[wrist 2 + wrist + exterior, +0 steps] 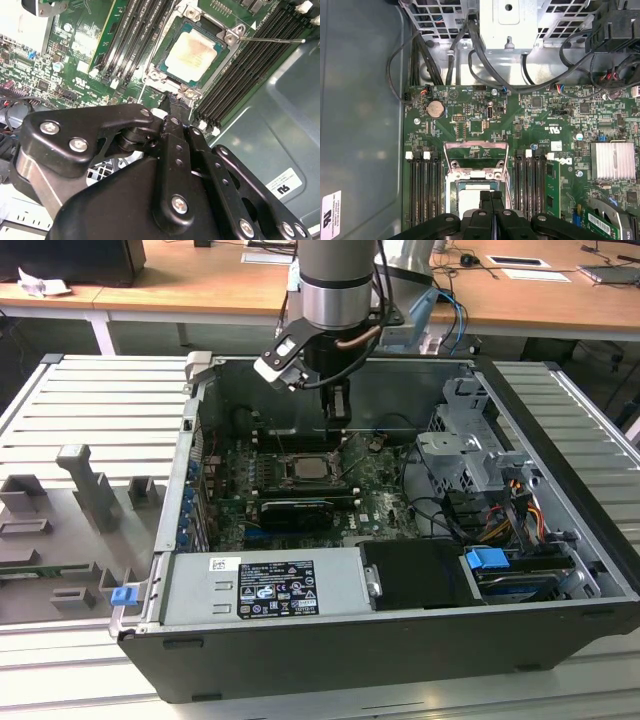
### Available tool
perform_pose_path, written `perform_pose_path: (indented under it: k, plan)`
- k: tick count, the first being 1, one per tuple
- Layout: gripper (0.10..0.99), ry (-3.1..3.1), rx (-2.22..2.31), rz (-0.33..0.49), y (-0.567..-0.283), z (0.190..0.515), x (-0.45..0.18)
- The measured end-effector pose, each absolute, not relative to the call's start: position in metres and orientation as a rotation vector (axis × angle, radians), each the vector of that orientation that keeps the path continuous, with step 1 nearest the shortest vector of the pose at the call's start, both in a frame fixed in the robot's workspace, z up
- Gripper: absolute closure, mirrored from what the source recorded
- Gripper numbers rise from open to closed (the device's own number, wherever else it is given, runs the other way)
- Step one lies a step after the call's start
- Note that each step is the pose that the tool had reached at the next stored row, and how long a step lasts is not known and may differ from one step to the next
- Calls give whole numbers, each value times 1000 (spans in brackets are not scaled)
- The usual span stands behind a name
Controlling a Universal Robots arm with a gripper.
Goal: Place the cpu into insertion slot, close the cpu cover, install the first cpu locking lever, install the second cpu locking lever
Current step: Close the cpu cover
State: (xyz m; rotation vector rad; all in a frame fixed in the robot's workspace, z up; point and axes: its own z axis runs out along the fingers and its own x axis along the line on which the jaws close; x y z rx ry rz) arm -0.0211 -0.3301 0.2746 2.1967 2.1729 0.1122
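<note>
The cpu [194,50] lies flat in the insertion slot [227,37], its pale silver top showing; the first wrist view also shows the cpu [468,200], partly behind my fingers. The cpu cover [476,145] is a silvery frame tilted up at the socket's end, just past my fingertips. My gripper [175,100] is shut with nothing between its fingers, its tip at the socket's edge beside the cover's hinge end. From the exterior view the gripper [338,435] hangs just behind the socket. A thin locking lever [272,39] sticks out sideways from one socket corner, unlatched.
Black memory slots [422,185] flank the socket on both sides. Cables [485,65] and a drive cage [470,455] crowd one end of the case. A black card [297,510] and the power supply [270,585] lie nearer the exterior camera. A finned heatsink [612,160] stands on the board.
</note>
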Motion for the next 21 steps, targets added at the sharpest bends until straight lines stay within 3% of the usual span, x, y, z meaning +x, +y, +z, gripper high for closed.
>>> perform_pose_path:
  k: [21]
  plan:
    - [980, 2173, 2197, 112, -330, 275, -8]
